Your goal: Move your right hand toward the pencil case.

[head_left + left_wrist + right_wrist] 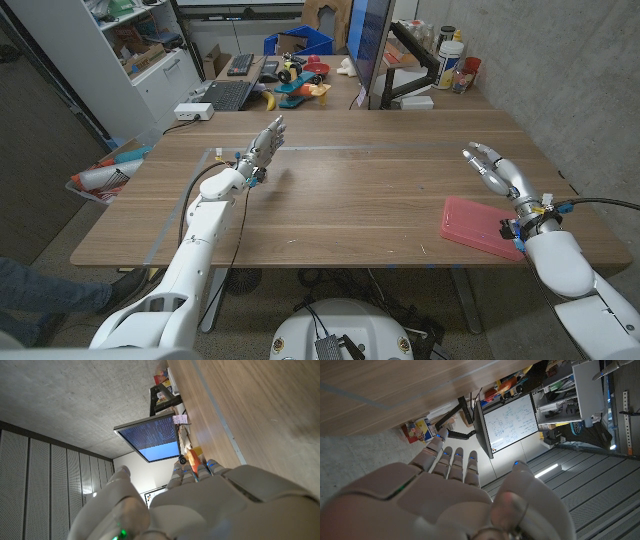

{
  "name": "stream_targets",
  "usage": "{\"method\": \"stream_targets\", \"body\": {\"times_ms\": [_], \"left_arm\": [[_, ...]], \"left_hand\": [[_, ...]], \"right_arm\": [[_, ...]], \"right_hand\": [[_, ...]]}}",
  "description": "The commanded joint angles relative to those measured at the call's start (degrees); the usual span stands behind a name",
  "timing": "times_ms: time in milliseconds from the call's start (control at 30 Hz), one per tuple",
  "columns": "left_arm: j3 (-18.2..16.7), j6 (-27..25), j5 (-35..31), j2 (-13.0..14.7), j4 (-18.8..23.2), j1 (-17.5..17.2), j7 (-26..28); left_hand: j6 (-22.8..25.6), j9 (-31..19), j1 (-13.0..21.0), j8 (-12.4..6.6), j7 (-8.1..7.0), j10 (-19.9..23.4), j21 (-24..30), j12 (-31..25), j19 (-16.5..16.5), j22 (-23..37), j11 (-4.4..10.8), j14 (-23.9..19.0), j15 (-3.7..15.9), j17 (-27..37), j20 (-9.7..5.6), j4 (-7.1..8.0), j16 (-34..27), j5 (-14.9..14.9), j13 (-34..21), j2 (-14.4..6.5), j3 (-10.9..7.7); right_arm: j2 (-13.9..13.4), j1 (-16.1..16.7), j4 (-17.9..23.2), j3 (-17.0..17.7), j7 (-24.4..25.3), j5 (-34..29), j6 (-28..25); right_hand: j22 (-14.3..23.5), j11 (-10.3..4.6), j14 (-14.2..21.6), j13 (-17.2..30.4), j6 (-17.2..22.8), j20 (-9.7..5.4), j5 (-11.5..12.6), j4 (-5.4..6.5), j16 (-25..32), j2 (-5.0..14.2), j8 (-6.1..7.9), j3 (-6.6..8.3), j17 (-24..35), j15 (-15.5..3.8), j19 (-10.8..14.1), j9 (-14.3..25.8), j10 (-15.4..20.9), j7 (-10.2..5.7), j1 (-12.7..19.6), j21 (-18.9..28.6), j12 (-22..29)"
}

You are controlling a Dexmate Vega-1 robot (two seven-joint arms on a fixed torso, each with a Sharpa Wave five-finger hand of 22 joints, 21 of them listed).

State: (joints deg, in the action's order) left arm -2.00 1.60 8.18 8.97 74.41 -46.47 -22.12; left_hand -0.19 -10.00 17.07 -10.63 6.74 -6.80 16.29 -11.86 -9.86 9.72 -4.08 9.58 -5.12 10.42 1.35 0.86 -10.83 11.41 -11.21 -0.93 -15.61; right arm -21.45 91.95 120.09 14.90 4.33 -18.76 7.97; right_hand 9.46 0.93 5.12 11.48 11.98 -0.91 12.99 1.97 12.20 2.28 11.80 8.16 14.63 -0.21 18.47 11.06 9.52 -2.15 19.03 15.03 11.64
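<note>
Wooden table [350, 200]. Pink pencil case [478, 226] lies flat near the near right edge. Right hand [492, 168] is just beyond the case on its far side, fingers spread wide, holding nothing. Left hand [262, 148] over far left of table, fingers extended, empty.

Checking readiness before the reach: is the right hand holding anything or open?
Open: the right hand hovers with fingers spread, holding nothing, beyond the pink pencil case.

Left hand [200, 505] empty, fingers toward monitor [150, 437], over table [265, 415].
</note>
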Motion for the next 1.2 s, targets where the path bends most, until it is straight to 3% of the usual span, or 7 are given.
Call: {"method": "stream_targets", "body": {"times_ms": [33,1200], "left_arm": [[0.20,0.06,-0.08,-0.21,-0.37,0.13,-0.27],[0.21,0.35,0.03,-0.21,-0.43,0.07,-0.48]], "left_hand": [[0.18,-0.30,0.17,-0.16,-0.04,-0.59,-0.31,-0.23,-2.12,0.33,0.12,0.60,-0.16,0.02,0.55,-0.34,0.06,-0.07,-0.10,-0.49,0.10],[0.16,-0.30,-0.01,-0.14,-0.09,-0.47,-1.13,-0.30,-2.11,0.36,0.01,0.73,0.01,0.02,0.68,-0.55,0.07,-0.09,-0.10,-0.62,0.29]], "right_arm": [[0.90,1.83,1.48,0.26,0.64,-2.87,-0.95],[0.04,3.84,4.22,-1.12,1.59,-13.87,-5.21]], "right_hand": [[0.31,-0.23,-0.03,-0.01,0.67,0.04,0.16,-0.15,-0.11,-0.07,-0.07,0.09,-0.04,-0.17,0.45,0.08,0.17,-0.11,0.27,-0.09,0.03],[0.33,-0.64,0.15,0.00,1.46,0.04,0.27,-0.39,-0.02,-0.11,0.08,-0.06,-0.29,-0.53,0.64,0.08,0.57,-0.49,0.16,-0.92,0.13]]}}
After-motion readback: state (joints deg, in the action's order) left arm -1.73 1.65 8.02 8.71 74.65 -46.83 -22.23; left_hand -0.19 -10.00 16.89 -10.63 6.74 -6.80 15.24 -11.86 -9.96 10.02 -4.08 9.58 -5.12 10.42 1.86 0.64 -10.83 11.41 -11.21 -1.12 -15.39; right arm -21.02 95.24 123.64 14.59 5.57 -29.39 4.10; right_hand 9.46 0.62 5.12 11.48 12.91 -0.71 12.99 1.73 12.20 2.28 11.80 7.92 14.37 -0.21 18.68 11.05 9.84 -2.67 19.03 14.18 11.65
